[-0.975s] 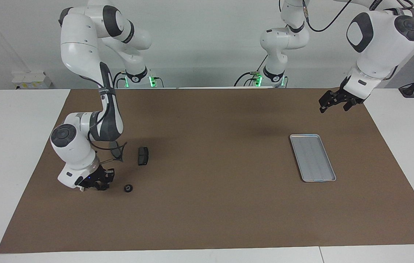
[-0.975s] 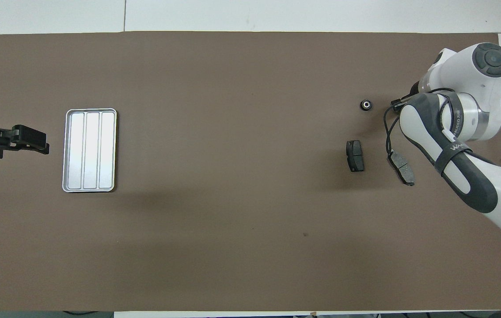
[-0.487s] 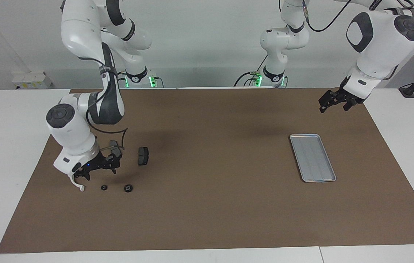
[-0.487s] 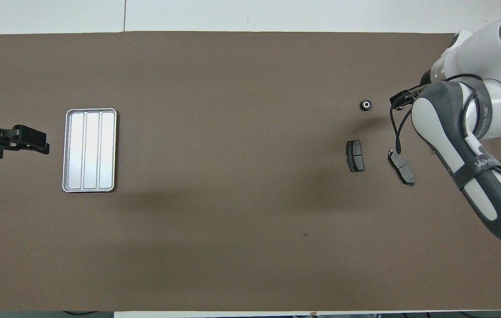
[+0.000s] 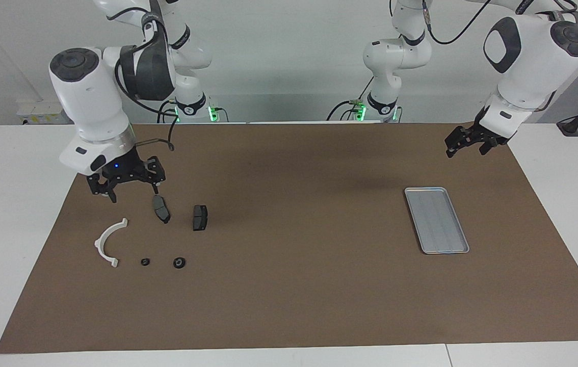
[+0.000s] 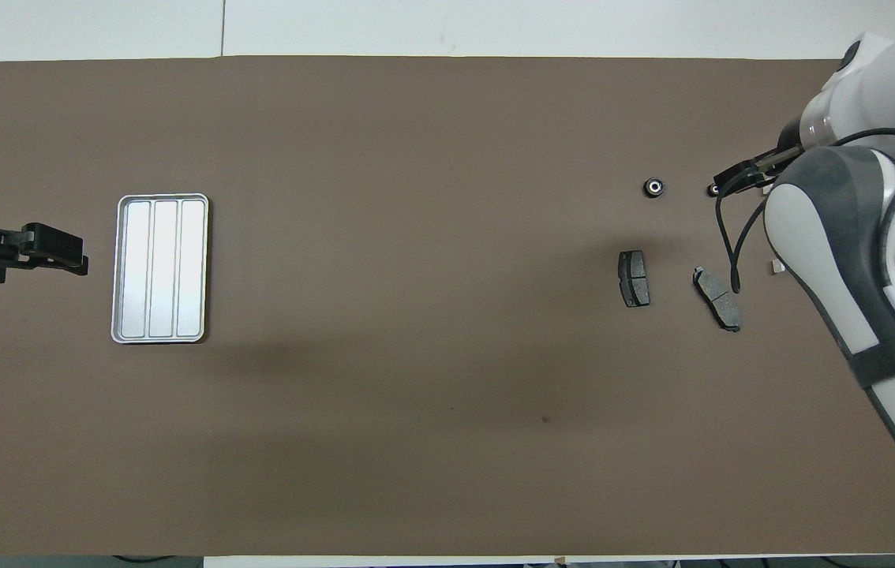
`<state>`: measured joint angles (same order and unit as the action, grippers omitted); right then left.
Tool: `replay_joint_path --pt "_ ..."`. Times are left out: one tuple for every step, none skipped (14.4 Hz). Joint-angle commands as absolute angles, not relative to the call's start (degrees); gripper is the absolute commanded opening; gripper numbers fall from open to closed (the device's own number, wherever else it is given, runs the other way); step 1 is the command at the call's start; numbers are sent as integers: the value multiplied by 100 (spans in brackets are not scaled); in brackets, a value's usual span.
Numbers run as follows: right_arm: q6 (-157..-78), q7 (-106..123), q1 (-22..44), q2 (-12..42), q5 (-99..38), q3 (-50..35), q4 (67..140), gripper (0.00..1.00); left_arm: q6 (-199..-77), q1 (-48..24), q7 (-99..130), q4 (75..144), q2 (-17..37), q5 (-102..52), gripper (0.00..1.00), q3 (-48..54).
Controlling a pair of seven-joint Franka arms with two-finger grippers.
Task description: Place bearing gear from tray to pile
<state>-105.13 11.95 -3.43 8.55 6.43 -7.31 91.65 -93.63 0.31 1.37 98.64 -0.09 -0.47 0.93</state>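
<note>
A small black bearing gear [image 5: 145, 262] lies on the brown mat in the pile, between a white half-ring bracket [image 5: 109, 242] and a larger black round part [image 5: 179, 262]. Two dark brake pads [image 5: 161, 209] [image 5: 200, 217] lie a little nearer to the robots. My right gripper [image 5: 131, 188] hangs open and empty, raised over the mat beside the pile. The silver ridged tray [image 5: 437, 220] holds nothing. My left gripper [image 5: 465, 145] waits open in the air over the mat's end, beside the tray. From overhead, my right arm hides the bracket and most of the small gear.
The brown mat [image 6: 416, 394] covers most of the white table. In the overhead view the tray [image 6: 161, 268], the larger round part [image 6: 654, 187] and both brake pads [image 6: 634, 278] [image 6: 717, 298] show plainly. Nothing else lies on the mat.
My right gripper opened low beside the bracket, left the small gear on the mat, then rose and drew back toward the robots. The left arm has not moved.
</note>
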Motion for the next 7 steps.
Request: replay_joint_path --pt "-10381 1195 -396 555 589 -782 9316 100 -9466 44 220 10020 -167 -9 100 123" --pt "-10249 1187 -396 475 589 -791 9308 100 -9466 44 220 10020 -167 -9 100 123" --pt "-10170 1178 -387 379 580 -800 9308 100 -9466 44 220 10020 -167 -9 100 123" --pt "-10091 1152 -378 308 580 -800 9308 100 -9457 44 220 10020 -167 -9 100 123" --pt "-9977 1117 -378 186 563 -817 9308 100 -9466 44 220 10020 -167 -9 100 123" --pt "-9836 1055 -326 89 502 -800 9308 100 -9466 44 220 10020 -176 -9 100 123" --pt "-9704 933 -273 1 431 -756 9299 100 -9466 44 220 10020 -167 -9 100 123"
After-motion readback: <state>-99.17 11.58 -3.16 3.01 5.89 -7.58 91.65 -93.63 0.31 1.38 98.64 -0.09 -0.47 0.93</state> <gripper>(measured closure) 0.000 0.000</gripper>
